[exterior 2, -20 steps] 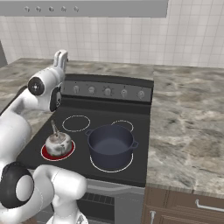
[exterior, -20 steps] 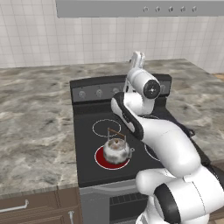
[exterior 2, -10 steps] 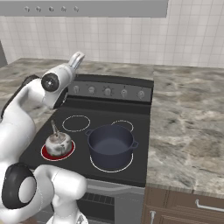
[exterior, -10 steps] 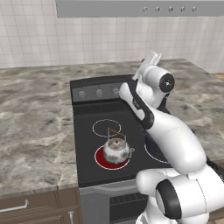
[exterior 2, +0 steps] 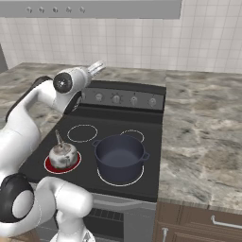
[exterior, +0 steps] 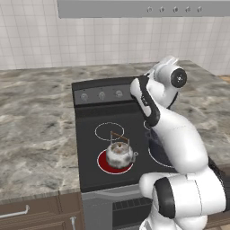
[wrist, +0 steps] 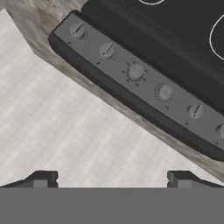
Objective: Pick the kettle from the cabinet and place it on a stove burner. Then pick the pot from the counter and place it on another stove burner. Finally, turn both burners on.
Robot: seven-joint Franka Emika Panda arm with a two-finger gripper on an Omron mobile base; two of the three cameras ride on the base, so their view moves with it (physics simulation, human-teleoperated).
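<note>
Light is even, soft and fairly bright in all three views, with no clear single source, and the white tiled wall (exterior: 90, 40) at the top of both base views is evenly lit without glare. Shadows are weak: a faint darker patch lies under the pot (exterior 2: 119, 156) at lower centre of the right base view, and the kettle (exterior: 119, 154) carries a dull sheen rather than a sharp highlight. Everything is rendered at low resolution, so edges look soft and slightly jagged throughout, the marble counter (exterior: 36, 121) reads as a smeared mottle, and the knob markings in the hand view are perhaps too blurred to read.
</note>
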